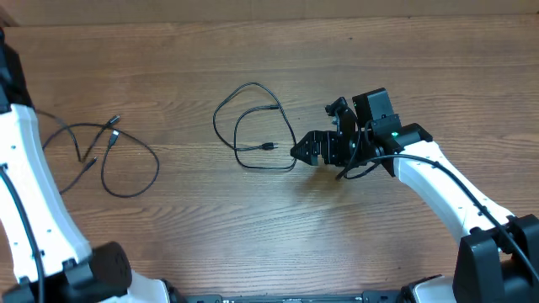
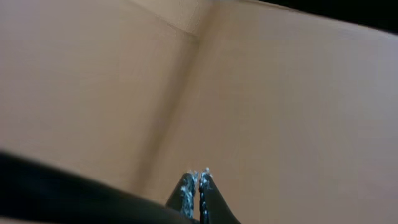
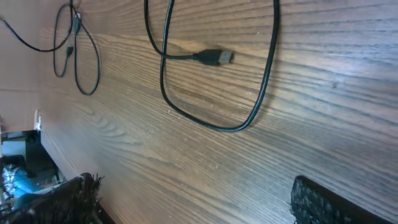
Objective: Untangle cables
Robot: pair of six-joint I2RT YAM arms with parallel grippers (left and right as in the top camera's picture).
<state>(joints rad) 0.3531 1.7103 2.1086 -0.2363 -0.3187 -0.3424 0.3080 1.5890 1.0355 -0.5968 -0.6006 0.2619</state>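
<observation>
- Overhead: two cables lie on the wooden table (image 1: 253, 244), well apart from each other and not crossing.
- The looped cable (image 1: 257, 148) sits near the table's middle. It makes a wide outer loop with a smaller one inside, and its plug (image 1: 269, 146) lies within the loops, pointing toward my right side.
- The second cable (image 1: 157, 168) lies far over on my left side, a loose loop with thin tails and small plug ends fanned out above it.
- My right gripper (image 1: 300, 152) hovers above the table at the right edge of the looped cable, its tips clear of the strand there.
- Right wrist: my right gripper (image 3: 196, 186) stands wide apart, with one finger (image 3: 81, 196) at the lower left and the other at the lower right, and only bare wood between them.
- The looped cable (image 3: 233, 129) bends round just ahead of the fingers and is clear of both. Its plug (image 3: 214, 57) has a light metal tip and lies flat inside the bend.
- The second cable (image 3: 87, 93) shows at the far upper left of this view.
- Left wrist: my left gripper (image 2: 198, 177) has its tips pressed together with nothing between them. It faces a plain beige surface (image 2: 93, 74) with a crease in it, and no cable shows here.
- Overhead again: my left arm runs up the left edge, and its claw is out of that view.
</observation>
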